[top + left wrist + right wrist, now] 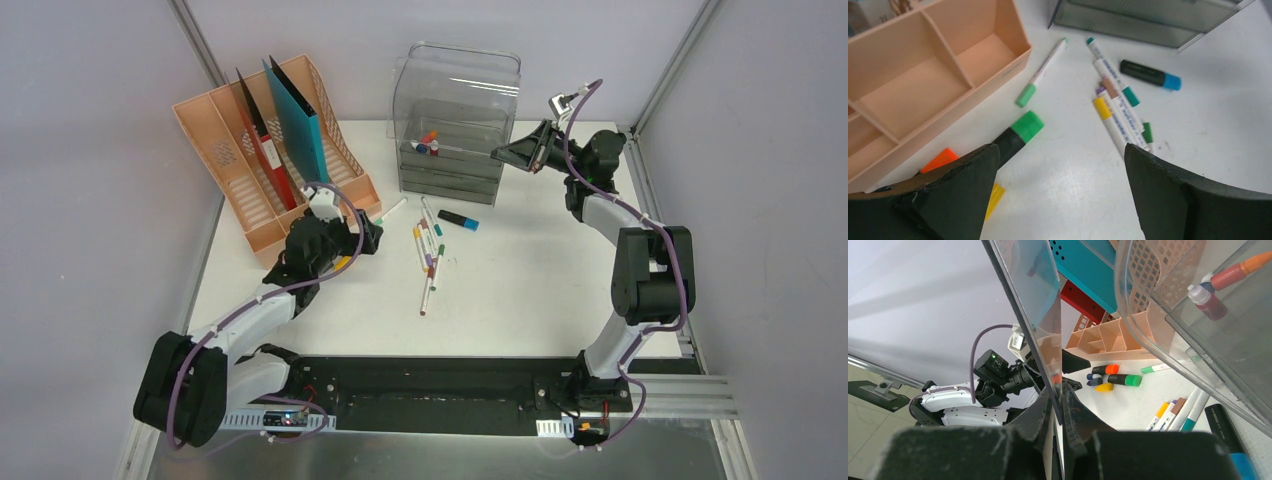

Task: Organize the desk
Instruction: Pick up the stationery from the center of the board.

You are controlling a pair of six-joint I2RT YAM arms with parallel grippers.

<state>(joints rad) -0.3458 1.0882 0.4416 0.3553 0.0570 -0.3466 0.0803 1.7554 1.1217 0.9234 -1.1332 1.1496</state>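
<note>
The white worktop (520, 290) spans beneath both arms. Near its far left corner our left pincer (1060, 165) hangs wide open beside the peach slotted file rack (923, 85). The green-capped black highlighter (1018, 134) lies by one finger, its long axis slanting across the gap, nearest this arm, with bare room rightward. At the far edge our right pincer (1058, 390) is closed on a wall of the clear grey plastic drawer box (455, 100).

A peach file rack (225, 150) stands at the far left corner of the desk (540, 270), holding a red folder (262, 140) and a blue folder (300, 125) upright. A clear grey drawer box (455, 90) sits at the far edge with small bottles (428, 143) inside. In the middle lie loose pens (430, 255).
</note>
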